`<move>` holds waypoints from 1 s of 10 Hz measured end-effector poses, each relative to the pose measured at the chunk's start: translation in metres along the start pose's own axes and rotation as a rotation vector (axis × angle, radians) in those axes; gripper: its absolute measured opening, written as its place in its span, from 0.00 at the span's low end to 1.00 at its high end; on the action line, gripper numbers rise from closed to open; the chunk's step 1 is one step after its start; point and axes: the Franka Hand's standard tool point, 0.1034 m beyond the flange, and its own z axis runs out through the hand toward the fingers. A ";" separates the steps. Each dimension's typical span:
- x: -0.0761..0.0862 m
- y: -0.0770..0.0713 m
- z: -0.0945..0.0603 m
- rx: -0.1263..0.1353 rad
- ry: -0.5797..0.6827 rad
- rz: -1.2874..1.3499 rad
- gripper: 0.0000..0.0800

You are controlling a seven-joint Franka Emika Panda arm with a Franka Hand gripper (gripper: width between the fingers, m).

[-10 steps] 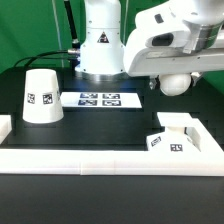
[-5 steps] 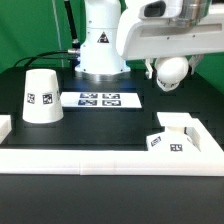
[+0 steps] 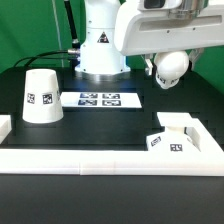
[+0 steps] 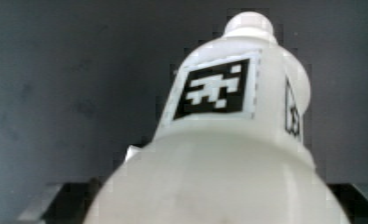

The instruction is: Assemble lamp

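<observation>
Surface: matte black surface (image 3: 95, 128), flat, with bare stretches between the things on it.
Room: a green backdrop (image 3: 30, 25) stands behind the surface; black cables (image 3: 55, 50) hang at the far edge, to the exterior view's left of the arm (image 3: 100, 45).
Landmark: one marker board (image 3: 100, 99) lies flat mid-surface, just in front of the arm's foot; it carries several printed tags.
Rails: three stretches of white rails (image 3: 100, 160) are in view. A long one lies nearer the camera than the marker board, and a shorter one stands at each end of it.
Shade: one shade (image 3: 40, 97), narrow end up, stands to the exterior view's left of the marker board, close by but apart. Two tags face the camera.
Base: one base (image 3: 176, 133) sits well to the exterior view's right of the marker board and nearer the camera, in the corner where two rails meet. Two tags show on its sides.
Bulb: one bulb (image 3: 170, 68) hangs in the air, clear of the surface, to the exterior view's right of the marker board and apart from the base.
Bulb up close: the wrist view shows the bulb (image 4: 216, 130) with its narrow neck pointing away from the camera, two tags on its sides and the dark surface behind it.
Pincer: one pincer (image 3: 168, 60), pinching the bulb from two sides; there is nothing else in its grip.
</observation>
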 end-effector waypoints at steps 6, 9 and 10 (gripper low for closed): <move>0.030 0.012 -0.005 -0.089 0.399 -0.153 0.72; 0.031 0.014 -0.003 -0.110 0.479 -0.163 0.72; 0.031 0.014 -0.003 -0.110 0.479 -0.163 0.72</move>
